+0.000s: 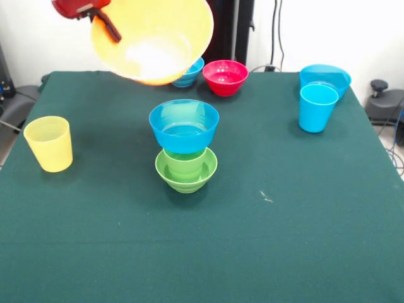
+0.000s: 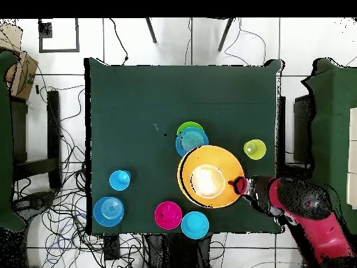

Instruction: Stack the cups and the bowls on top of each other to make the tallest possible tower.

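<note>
Tower (image 1: 185, 148): mid-bench; small green bowl (image 1: 186, 177) as base, a green cup nested in it, a blue bowl (image 1: 184, 125) seated on top, upright. In the overhead view it lies just beside the raised bowl's rim.
Yellow cup (image 1: 49, 143): far left in the front view, upright, alone, well apart from the tower.
Gripper (image 1: 104, 19): top left in the front view; red arm (image 2: 307, 209) enters from the lower right in the overhead view. Jaws pinch the rim of the large bowl.
Large yellow-orange bowl (image 1: 154, 38): held off the bench (image 1: 202, 252), tilted, opening toward the front camera.
Small blue bowl (image 1: 191, 71): far edge, partly hidden behind the raised bowl.
Red bowl (image 1: 225, 77): far edge, just beside the small blue bowl.
Sky blue cup (image 1: 317, 107): right side, upright.
Wide blue bowl (image 1: 326, 78): right behind the sky blue cup.
</note>
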Available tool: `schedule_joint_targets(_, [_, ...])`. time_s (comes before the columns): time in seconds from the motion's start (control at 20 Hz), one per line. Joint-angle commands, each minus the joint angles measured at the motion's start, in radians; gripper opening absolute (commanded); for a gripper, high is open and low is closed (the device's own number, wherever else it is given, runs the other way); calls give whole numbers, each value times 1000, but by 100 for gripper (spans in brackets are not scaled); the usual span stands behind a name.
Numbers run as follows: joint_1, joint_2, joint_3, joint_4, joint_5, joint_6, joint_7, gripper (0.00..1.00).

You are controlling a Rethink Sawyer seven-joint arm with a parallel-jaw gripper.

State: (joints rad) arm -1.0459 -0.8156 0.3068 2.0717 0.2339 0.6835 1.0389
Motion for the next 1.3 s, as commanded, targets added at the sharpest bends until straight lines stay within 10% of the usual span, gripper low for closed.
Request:
schedule_joint_targets(0.05, [-119, 53, 355, 243, 39, -392, -11, 0])
schedule_joint_targets(0.7, [-208, 142, 518, 241, -240, -654, 158, 0])
schedule_joint_targets(1.3, [-142, 37, 514, 220, -189, -597, 266, 0])
